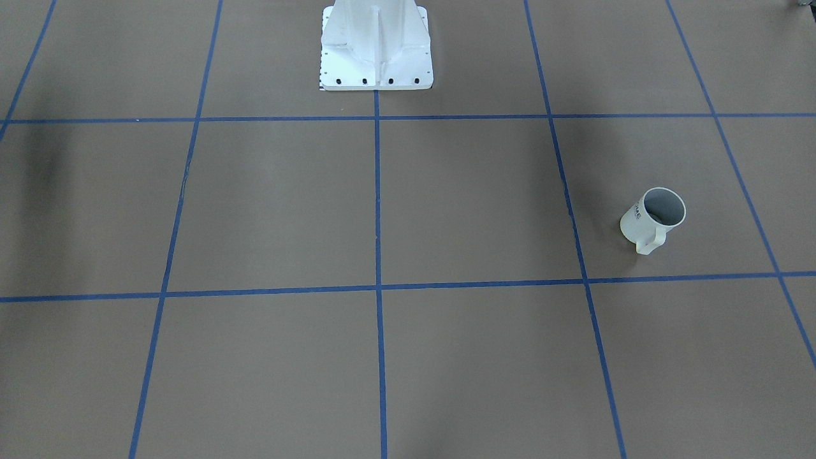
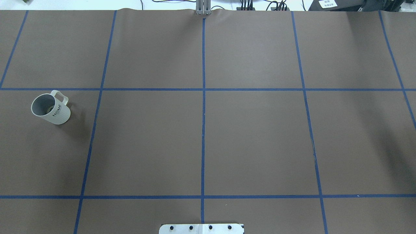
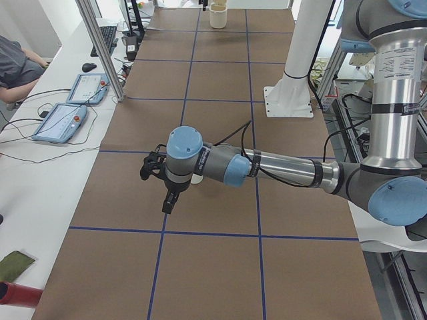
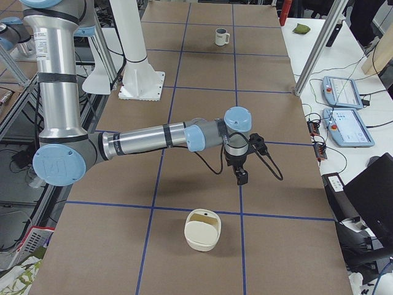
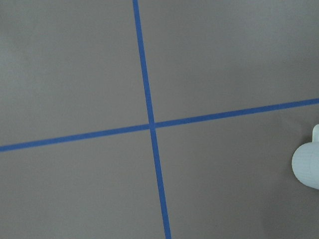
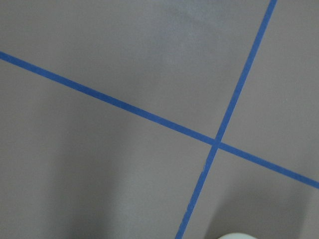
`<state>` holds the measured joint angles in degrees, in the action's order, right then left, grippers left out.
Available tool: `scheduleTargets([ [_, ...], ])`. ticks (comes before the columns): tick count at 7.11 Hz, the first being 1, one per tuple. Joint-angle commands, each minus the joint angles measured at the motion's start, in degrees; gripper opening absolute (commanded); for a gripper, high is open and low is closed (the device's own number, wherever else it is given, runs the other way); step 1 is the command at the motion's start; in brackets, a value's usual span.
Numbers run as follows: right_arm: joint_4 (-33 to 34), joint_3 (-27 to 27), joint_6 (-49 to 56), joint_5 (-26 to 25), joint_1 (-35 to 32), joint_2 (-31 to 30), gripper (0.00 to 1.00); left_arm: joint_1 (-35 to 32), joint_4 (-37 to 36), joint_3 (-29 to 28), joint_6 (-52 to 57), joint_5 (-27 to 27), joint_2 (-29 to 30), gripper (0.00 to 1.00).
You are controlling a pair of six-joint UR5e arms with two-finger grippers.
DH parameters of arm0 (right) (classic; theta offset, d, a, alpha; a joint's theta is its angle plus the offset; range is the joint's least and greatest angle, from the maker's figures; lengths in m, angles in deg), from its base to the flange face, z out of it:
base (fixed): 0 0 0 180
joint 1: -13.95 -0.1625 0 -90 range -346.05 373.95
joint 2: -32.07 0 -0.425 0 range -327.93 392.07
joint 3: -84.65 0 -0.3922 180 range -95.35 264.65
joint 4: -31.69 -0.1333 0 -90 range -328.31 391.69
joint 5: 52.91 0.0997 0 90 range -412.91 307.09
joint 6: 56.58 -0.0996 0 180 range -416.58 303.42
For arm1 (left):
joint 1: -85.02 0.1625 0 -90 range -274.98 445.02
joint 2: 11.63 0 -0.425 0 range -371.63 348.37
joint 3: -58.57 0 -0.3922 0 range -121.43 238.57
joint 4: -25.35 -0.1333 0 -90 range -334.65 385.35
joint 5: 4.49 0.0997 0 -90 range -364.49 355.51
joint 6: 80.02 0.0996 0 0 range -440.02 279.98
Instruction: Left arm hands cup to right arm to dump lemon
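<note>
One cup (image 2: 51, 109) stands upright at the left end of the table (image 2: 253, 139), long axis vertical, mouth up, its handle (image 2: 61, 96) pointing away from the robot. Two grippers show only from the sides, the left gripper (image 3: 169, 204) and the right gripper (image 4: 242, 178) hanging fingers-down over the table; whether either is parted or closed cannot be told. One cream tub (image 4: 202, 231) sits at the right end, well apart from the cup.

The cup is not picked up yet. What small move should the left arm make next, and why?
Probably shift the left gripper sideways until it is centred over the cup. The cup stands upright on the table, held by nothing, and the left wrist view catches only its edge at the right border.
</note>
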<state>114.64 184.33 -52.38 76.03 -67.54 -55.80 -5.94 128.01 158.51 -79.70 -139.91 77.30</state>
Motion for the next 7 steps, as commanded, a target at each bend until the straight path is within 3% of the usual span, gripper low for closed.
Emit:
scheduleTargets([
  [1,-8.7,0.3,-4.7,0.1,2.6,1.5,1.0,0.0,4.6,-3.7,-5.0,-0.3,4.1,1.0],
  [3,-15.4,0.7,-5.3,0.9,4.5,2.6,1.0,4.3,11.5,-4.5,-9.3,-0.3,4.1,1.0],
  [5,-17.9,0.9,-10.8,0.7,8.5,5.3,1.0,13.2,13.7,-4.8,-12.1,-0.2,4.4,1.0],
  [7,-18.2,0.9,-16.0,0.4,12.2,8.0,1.0,18.3,18.7,-5.4,-23.4,0.3,4.0,1.0],
])
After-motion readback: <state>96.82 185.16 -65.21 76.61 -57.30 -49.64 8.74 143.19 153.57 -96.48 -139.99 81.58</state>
